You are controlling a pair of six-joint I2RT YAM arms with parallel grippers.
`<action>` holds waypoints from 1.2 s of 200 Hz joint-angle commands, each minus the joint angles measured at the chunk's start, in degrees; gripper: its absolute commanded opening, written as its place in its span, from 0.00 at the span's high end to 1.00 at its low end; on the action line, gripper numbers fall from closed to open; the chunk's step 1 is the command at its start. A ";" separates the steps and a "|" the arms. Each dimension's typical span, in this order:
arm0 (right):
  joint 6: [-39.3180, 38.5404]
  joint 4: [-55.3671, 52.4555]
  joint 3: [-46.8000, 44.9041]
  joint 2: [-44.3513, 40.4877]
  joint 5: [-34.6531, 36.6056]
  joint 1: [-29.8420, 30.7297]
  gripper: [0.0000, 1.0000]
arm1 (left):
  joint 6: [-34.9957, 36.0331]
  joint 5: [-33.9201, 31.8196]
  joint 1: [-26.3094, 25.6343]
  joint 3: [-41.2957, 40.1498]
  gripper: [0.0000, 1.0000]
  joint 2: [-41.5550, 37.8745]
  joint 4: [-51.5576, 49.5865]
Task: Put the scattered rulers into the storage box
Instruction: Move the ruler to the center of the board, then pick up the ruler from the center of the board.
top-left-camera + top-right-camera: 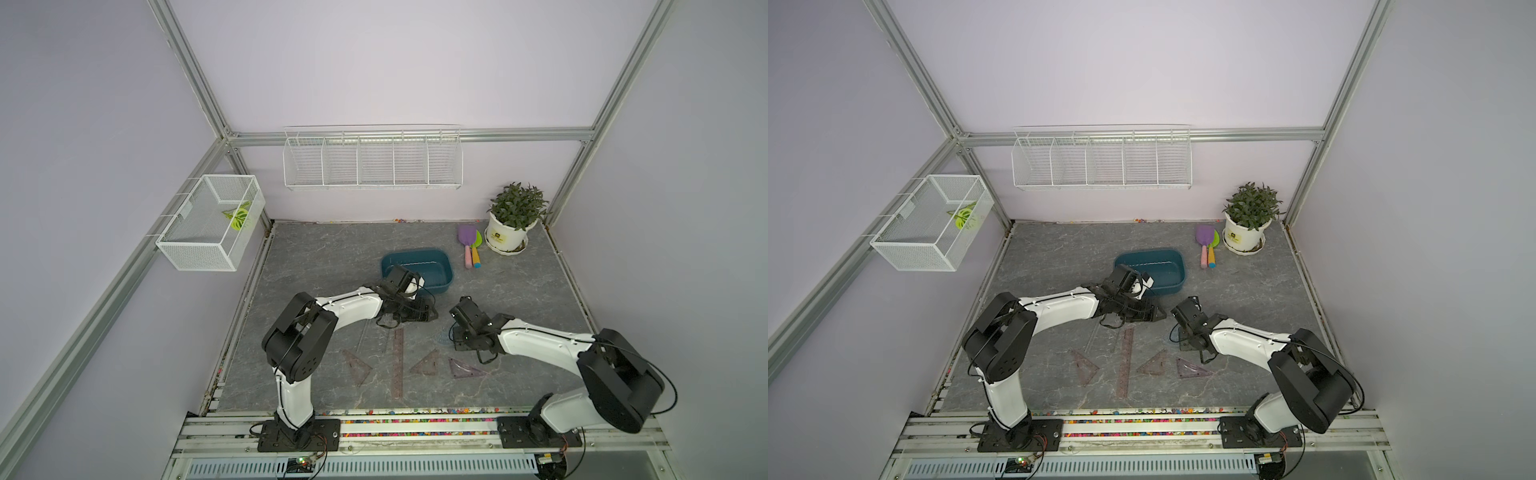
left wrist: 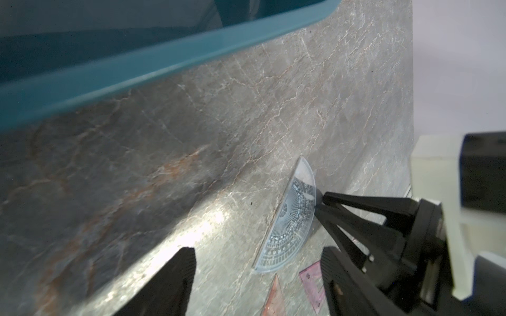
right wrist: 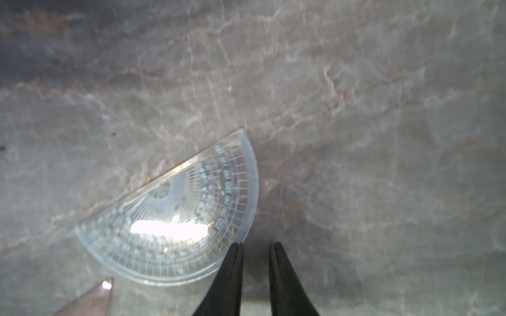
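Nearest us, three tinted triangles [image 1: 357,366] and a brownish straight ruler [image 1: 399,365] lay flat on the worktop [image 1: 324,266]. Beyond them the right end effector [image 3: 256,246] stood released, its fingers narrowly apart, one tip at the curved edge of the bluish protractor [image 3: 175,219]. Farther on, the left end effector [image 2: 256,250] gaped wide and empty near the teal storage box [image 1: 436,270].

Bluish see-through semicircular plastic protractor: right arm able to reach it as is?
Probably yes: the right gripper sits at the curved edge of the bluish see-through semicircular protractor, nothing covering it. It seems flat on the grey marbled table, so pinching may be fiddly.
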 commanded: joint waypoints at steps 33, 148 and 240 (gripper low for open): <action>-5.72 3.41 5.02 7.16 -4.47 -1.78 0.76 | 2.05 1.58 0.05 3.65 0.23 2.84 -2.37; -3.26 7.40 2.56 -2.58 -13.32 -3.34 0.87 | 2.73 11.06 0.05 1.88 0.39 2.92 -5.68; 1.30 8.95 -6.95 -7.68 -13.95 0.18 0.90 | 1.88 16.61 -0.43 -2.76 0.42 2.52 -7.13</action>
